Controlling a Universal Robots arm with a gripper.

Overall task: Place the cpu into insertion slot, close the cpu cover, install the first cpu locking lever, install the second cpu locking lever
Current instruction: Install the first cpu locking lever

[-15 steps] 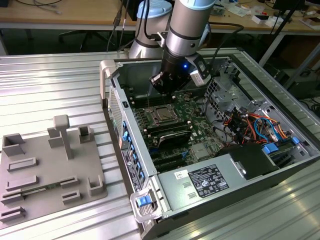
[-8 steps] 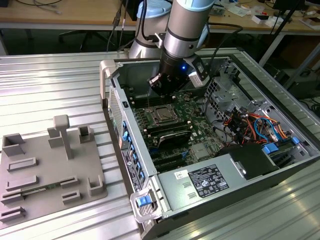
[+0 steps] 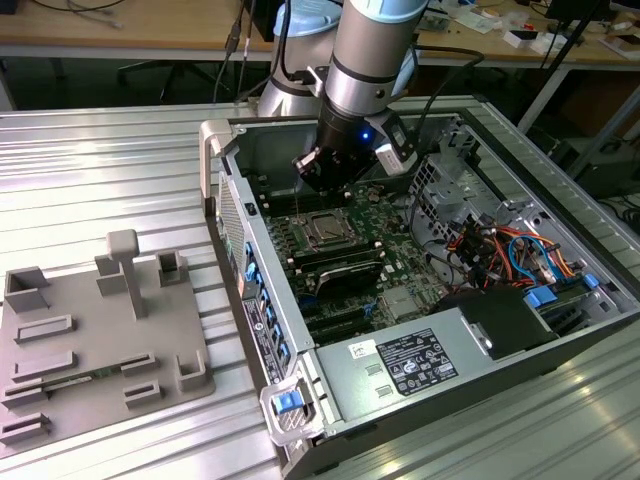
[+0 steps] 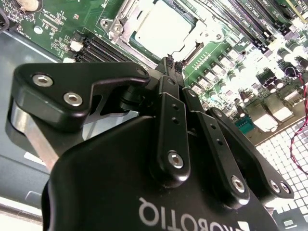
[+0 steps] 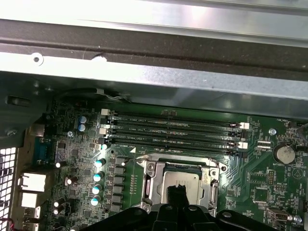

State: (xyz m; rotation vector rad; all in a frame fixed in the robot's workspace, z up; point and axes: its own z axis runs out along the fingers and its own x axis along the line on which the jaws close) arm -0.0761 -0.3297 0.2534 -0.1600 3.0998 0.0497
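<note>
Lying flat in the insertion slot [image 3: 308, 232] on the green board, inside the open computer case [image 3: 228, 190]: the cpu [image 3: 325, 231], silvery metal top turned up toward the open side of the case. Square in outline, both sides alike, with edges running parallel and square to the long black memory slots [image 5: 173, 127] beside the socket. Shown bright and pale in the second wrist view [image 4: 161, 29], duller grey in the first wrist view [image 5: 193, 182].

Down around the chip, framing it through the square window: the cpu cover [image 4: 201, 23], thin and silver, level with the board in both wrist views [image 5: 159, 185]. Impossible to tell from these pictures whether the locking levers are latched.

Hanging just above the socket, toward the rear wall of the case in the exterior view: the gripper [image 3: 320, 180], on the arm reaching down from above. Fingertips pressed together in the second wrist view [image 4: 172, 64], nothing pinched between them, pointing at the near edge of the cover. Seen in the first wrist view [image 5: 177, 192] as one dark tip overlapping the chip's face; contact or a small gap, cannot tell.

Elsewhere in the exterior view: a grey power supply [image 3: 400, 362] at the near end of the case, coloured cables [image 3: 500, 250] toward the exterior view's right, and a grey fixture tray [image 3: 100, 340] on the ribbed metal table [image 3: 100, 160], well apart on the exterior view's left.
</note>
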